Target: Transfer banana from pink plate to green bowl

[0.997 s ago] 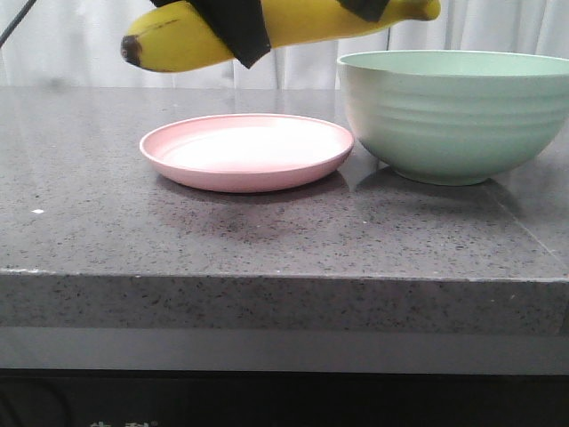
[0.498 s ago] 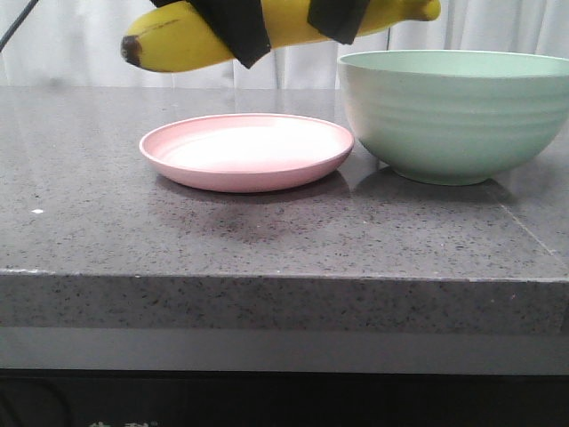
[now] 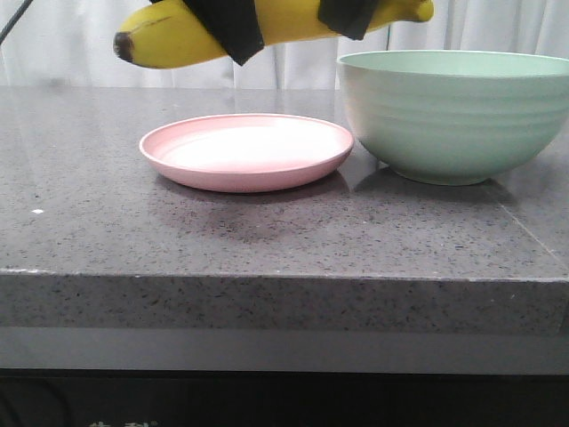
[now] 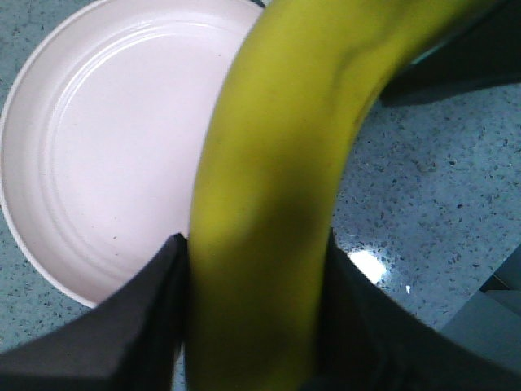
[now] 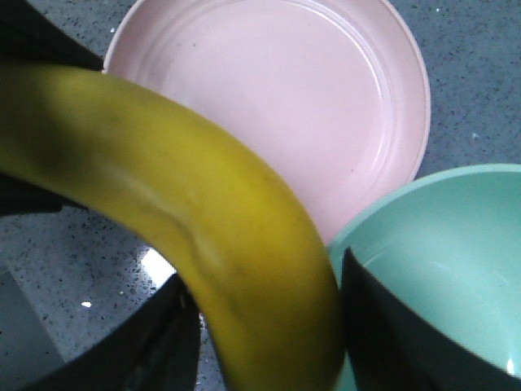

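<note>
High above the pink plate [image 3: 246, 151] beside the green bowl [image 3: 453, 114], my left tool [image 3: 229, 22] and right tool [image 3: 348, 13] each pinch the banana [image 3: 178, 36], soft, easily bruised, best gripped mid-body

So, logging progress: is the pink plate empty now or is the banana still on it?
Empty. The pink plate shows only bare surface; the banana is held in the air above it.
</note>
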Controlling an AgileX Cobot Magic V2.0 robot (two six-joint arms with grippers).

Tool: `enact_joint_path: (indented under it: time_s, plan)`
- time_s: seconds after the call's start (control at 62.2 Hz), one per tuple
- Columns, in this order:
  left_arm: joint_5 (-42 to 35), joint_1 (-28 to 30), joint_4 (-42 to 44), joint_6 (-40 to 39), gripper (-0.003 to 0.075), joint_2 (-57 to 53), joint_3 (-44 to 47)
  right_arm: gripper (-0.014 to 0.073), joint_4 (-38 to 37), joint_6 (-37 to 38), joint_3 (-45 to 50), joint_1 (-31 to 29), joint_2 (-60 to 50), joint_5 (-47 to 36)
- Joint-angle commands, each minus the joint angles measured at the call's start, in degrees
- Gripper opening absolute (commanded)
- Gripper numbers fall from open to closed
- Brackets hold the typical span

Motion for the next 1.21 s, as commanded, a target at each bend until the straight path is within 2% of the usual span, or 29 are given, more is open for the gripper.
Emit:
enact_joint_path:
  time_s: [0.0, 0.096, 0.113, 0.193, 0.257, 0.322, 0.563, 0.772, 0.965, 1.19]
  plan:
    - [-4.8, -0.5, -0.5, -1.3, 0.0171, -2.7, -1.7, 0.0013, -0.4, -0.6, -2.0, 0.4, -2.3, -2.3]
    - [-6.4, -0.5, 1.0, -1.3, 0.0361, -2.7, -1.7, 0.0012, -1.0, -0.6, -2.0, 0.4, -2.3, -1.4]
    - [-6.5, -0.5, 1.0, -1.3, 0.0361, -2.7, -1.7, 0.0012, -1.1, -0.6, -2.0, 0.4, -2.3, -1.3]
    - [-7.8, -0.5, 2.6, -1.7, 0.0503, -2.7, -1.7, 0.0012, -1.6, -0.6, -2.0, 0.4, -2.3, -0.6]
    - [-8.7, -0.5, 3.9, -2.0, 0.0591, -2.8, -1.7, 0.0012, -1.7, -0.6, -2.0, 0.4, -2.4, -0.4]
    - [-9.0, -0.4, 4.7, -2.6, 0.0636, -2.8, -1.7, 0.0012, -1.7, -0.6, -2.1, 0.4, -2.4, -0.3]
    - [-8.9, -0.4, 5.9, -3.0, 0.0646, -3.3, -1.7, 0.0012, -2.2, -0.6, -2.5, 0.4, -2.5, -0.8]
    - [-8.9, -0.4, 6.2, -3.0, 0.0646, -6.8, -1.7, 0.0012, -4.9, 1.3, -7.6, -0.5, -2.5, 0.0]
    - [-8.9, -0.4, 5.8, -3.2, 0.0646, -11.9, -1.7, 0.0012, -6.5, 2.5, -13.3, -4.8, -2.5, 2.3]
    - [-8.9, -0.4, 5.9, -4.5, 0.0645, -14.5, -1.7, 0.0012, -10.9, 2.5, -16.6, -11.0, -2.5, 10.1]
